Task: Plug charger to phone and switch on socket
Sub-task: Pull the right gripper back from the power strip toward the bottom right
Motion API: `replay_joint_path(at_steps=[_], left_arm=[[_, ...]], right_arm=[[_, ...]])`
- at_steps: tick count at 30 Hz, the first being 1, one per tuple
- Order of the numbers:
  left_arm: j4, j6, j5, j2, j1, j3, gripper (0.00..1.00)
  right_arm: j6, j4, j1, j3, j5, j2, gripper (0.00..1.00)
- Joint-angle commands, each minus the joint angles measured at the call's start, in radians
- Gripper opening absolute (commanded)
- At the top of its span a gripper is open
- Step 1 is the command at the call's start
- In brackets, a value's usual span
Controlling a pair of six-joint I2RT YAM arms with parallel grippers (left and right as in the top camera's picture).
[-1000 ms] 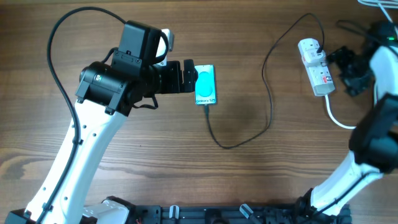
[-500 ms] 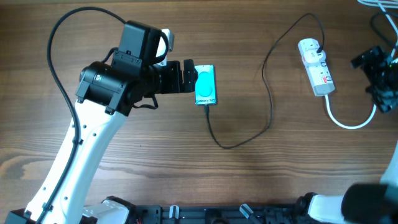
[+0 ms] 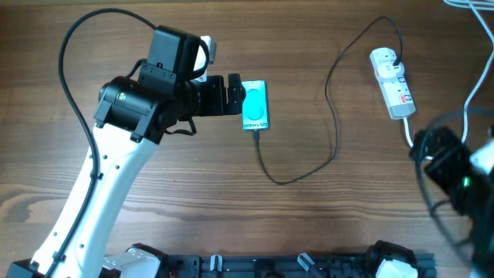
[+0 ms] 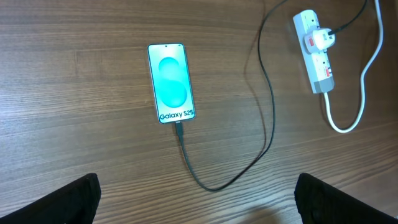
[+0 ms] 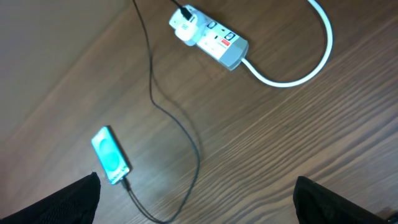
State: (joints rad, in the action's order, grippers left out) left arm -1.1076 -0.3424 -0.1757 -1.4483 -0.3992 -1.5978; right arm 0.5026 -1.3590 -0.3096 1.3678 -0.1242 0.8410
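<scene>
The phone (image 3: 255, 106) lies flat on the wooden table with its teal screen lit. It also shows in the left wrist view (image 4: 171, 83) and the right wrist view (image 5: 111, 155). The charger cable (image 3: 334, 131) has its black tip in the phone's bottom port (image 4: 178, 129). It loops right and up to a white plug in the socket (image 3: 392, 83). My left gripper (image 3: 231, 94) is open and empty, raised beside the phone's left edge. My right gripper (image 3: 441, 154) is open and empty, blurred, at the front right, away from the socket.
The socket's thick white cord (image 4: 348, 106) curves off its near end toward the right edge. The left arm's black cable (image 3: 73, 85) arcs over the table's left side. A dark rail (image 3: 255, 266) runs along the front edge.
My right arm has swung from beside the socket at the back right down to the front right, higher above the table. The left arm, phone and cable have not moved.
</scene>
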Motion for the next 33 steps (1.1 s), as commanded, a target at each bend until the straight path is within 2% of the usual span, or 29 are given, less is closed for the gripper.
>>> replay_joint_path(at_steps=[1,5,21,25,30,33], left_arm=[[-0.001,-0.009,0.010,0.005,0.005,0.003,1.00],[-0.001,-0.009,0.010,0.005,0.005,0.003,1.00],[-0.001,-0.009,0.010,0.005,0.005,0.003,1.00],[-0.001,-0.009,0.010,0.005,0.005,0.003,1.00],[-0.001,-0.009,0.010,0.005,0.005,0.003,1.00],[-0.001,-0.009,0.010,0.005,0.005,0.003,1.00]], right_arm=[[0.204,0.001,0.005,-0.024,-0.012,-0.092,1.00],[0.365,0.000,0.005,-0.024,-0.012,-0.138,1.00],[0.927,-0.002,0.005,-0.024,-0.005,-0.136,1.00],[0.964,-0.045,0.007,-0.026,0.069,-0.139,1.00],[0.964,-0.200,0.014,-0.047,0.144,-0.140,1.00],[0.963,-0.206,0.045,-0.071,0.184,-0.153,1.00]])
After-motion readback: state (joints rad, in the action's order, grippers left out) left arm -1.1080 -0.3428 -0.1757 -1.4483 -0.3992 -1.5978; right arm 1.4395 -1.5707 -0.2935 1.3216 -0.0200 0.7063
